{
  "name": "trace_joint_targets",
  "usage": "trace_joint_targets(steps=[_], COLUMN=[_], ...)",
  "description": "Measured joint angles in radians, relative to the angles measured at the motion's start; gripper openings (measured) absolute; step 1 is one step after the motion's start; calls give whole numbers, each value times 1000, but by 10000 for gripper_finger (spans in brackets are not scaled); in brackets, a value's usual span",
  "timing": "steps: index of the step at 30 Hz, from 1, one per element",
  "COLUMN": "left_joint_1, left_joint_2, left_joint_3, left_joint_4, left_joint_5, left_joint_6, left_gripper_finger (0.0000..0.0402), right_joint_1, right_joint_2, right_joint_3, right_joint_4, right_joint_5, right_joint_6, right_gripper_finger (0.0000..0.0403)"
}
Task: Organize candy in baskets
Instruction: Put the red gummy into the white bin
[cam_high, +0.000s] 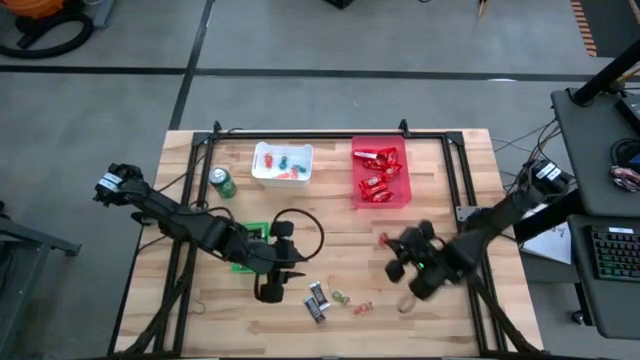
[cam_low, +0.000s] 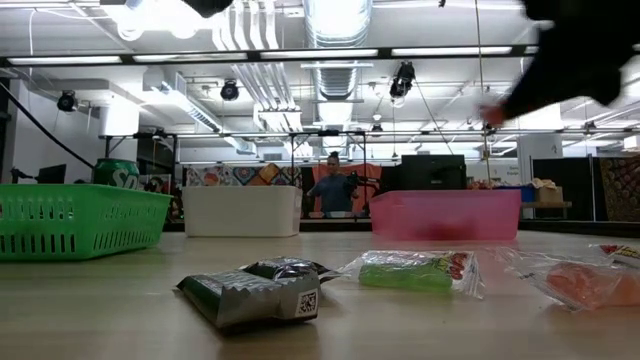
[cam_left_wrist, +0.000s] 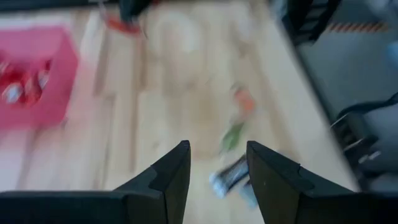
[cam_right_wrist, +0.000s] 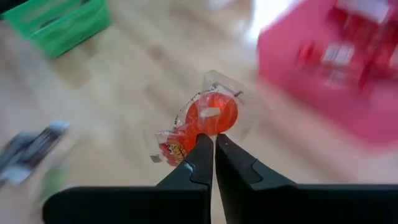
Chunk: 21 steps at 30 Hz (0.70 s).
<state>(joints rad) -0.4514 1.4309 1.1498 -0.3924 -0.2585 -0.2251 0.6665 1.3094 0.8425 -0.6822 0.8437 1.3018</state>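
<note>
My right gripper (cam_right_wrist: 214, 140) is shut on a round orange-red candy (cam_right_wrist: 211, 115) in a clear wrapper, above the table between the red basket (cam_high: 380, 172) and the loose sweets. In the high view this candy (cam_high: 383, 238) shows just ahead of my right gripper (cam_high: 392, 252). My left gripper (cam_left_wrist: 217, 168) hangs open beside the green basket (cam_high: 250, 245), above two dark silver-wrapped bars (cam_high: 317, 300). A green piece (cam_high: 340, 297) and an orange piece (cam_high: 360, 307) lie flat next to them. The white basket (cam_high: 283, 163) holds a few sweets, and the red one holds several red-wrapped bars. My right gripper pinches the clear wrapper's near end (cam_right_wrist: 200, 132) between its two fingertips. The fingers slant down toward the table. The round sweet sticks out beyond the fingertips, lifted clear of the table.
A green drink can (cam_high: 222, 183) stands left of the white basket. A pale ring shows under my right arm. A black frame runs along the table's far edge and sides. In the low view a person (cam_low: 332, 190) stands far off in the room behind.
</note>
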Motion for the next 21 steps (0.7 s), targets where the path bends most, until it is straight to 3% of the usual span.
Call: trace_joint_targets(steps=[6,9,12,17,21], left_joint_1=[6,2,0,-22,-54], left_joint_2=[-2,-2,-3,-4,-4], left_joint_3=[39,43,21,-28,-46], left_joint_4=[-306,-431,-471,-472,-460], left_joint_5=[-25,-24,-25,-22,-44], left_joint_6=[-78,-123,-157,-182,-196], left_gripper_finger=[141,141,141,141,141], right_joint_1=[-319,-484,-638,-856,-964], right_joint_2=[-14,8,51,154,256], right_joint_3=[0,2,2,2,12], right_joint_4=[260,496,765,1145,1315], right_joint_5=[-39,-163,-351,-692,-761], right_joint_6=[-511,-780,-979,-1060,-1054], right_gripper_finger=[8,8,8,8,8])
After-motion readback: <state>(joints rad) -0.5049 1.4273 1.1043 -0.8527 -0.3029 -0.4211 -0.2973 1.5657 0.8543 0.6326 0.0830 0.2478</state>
